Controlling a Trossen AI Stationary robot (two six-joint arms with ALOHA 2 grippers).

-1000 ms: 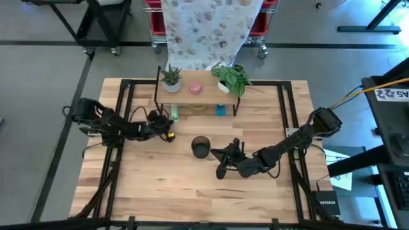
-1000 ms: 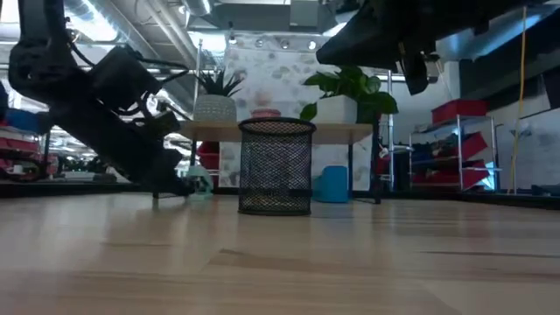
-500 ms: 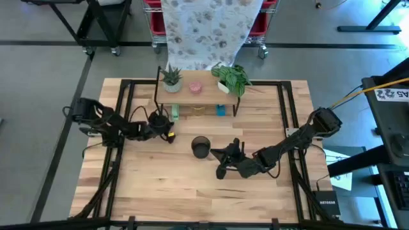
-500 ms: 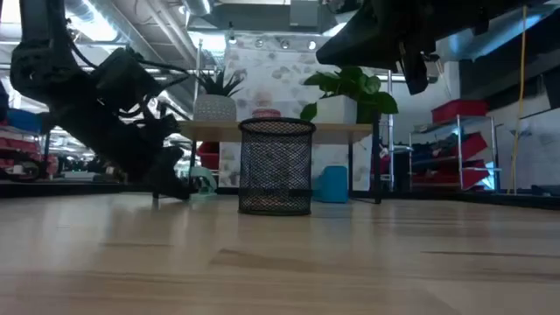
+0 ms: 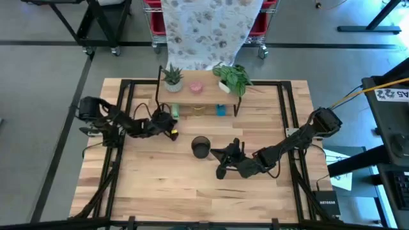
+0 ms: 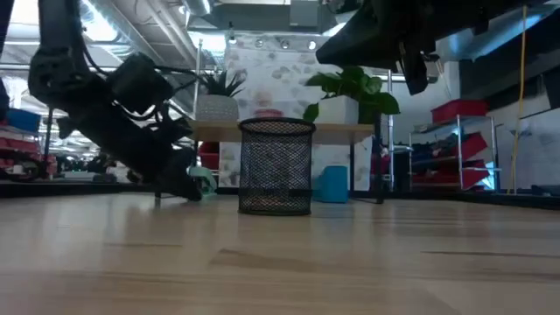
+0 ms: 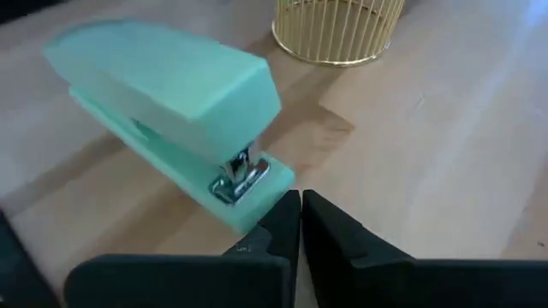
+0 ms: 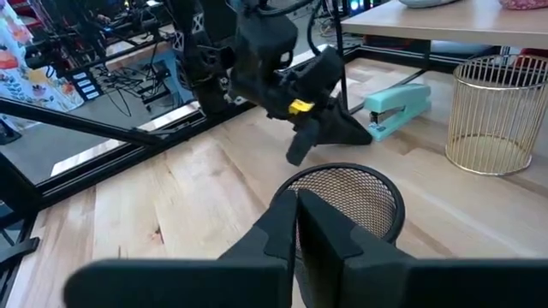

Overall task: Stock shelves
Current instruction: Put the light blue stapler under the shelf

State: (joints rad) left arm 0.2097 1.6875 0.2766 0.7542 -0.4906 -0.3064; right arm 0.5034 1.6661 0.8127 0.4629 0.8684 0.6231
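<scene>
The shelves (image 5: pixel 195 97) stand at the far edge of the worktop (image 5: pixel 192 185), with two potted plants (image 5: pixel 171 78) and a pink item (image 5: pixel 195 87) on the plank top. The lower level lies mostly hidden under that plank from above. A gold wire cup (image 8: pixel 490 115) and a blue item (image 6: pixel 332 184) are down there.

The left pincer (image 7: pixel 300 214) is low on the worktop, fingers pressed together, its tips right at the front end of a mint green stapler (image 7: pixel 167 120), which lies flat just ahead of it near the rack's left legs. Whether the tips actually touch the stapler is hard to make out. The gold cup sits beyond the stapler.

The right pincer (image 8: pixel 297 214) hovers with its fingers pressed together, just beside a black mesh cup (image 5: pixel 200 146), which stands upright and alone between the two pincers.

Bare wood stretches behind both pincers toward the near edge of the worktop.
</scene>
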